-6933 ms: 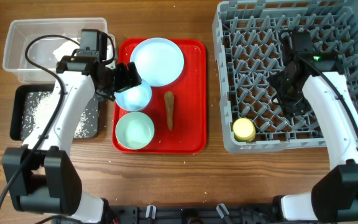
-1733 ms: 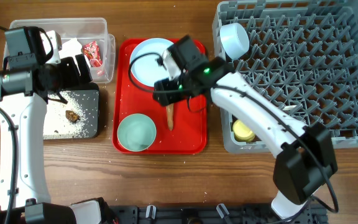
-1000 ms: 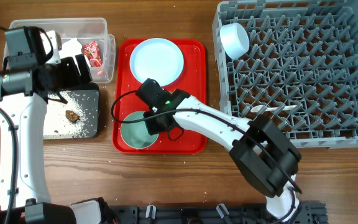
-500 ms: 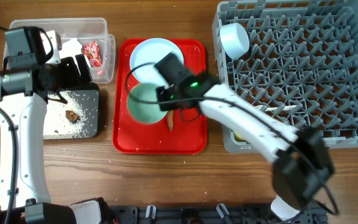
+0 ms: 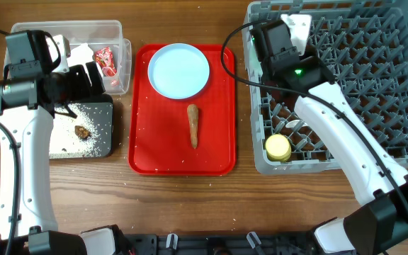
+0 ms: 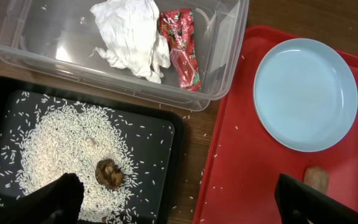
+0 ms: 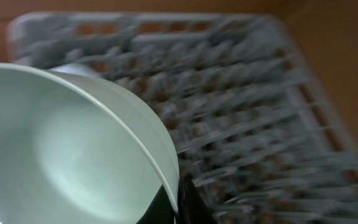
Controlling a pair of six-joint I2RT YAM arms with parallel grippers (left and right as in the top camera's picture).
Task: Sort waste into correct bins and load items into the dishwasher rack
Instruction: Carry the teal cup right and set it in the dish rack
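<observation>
Grips the mint-green bowl by its rim in the right claw over the dishwasher rack, seemingly clear of the pegs. Holds the left claw wide apart, empty, above the black tray.

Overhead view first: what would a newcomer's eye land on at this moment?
The red tray in the middle stands out, bearing only a blue plate at its far end and a brown cone nearer the robot. To its right is the big grey rack. Over it the right gripper holds a mint bowl by the rim, and that bowl fills the lower left of the right wrist view.
</observation>
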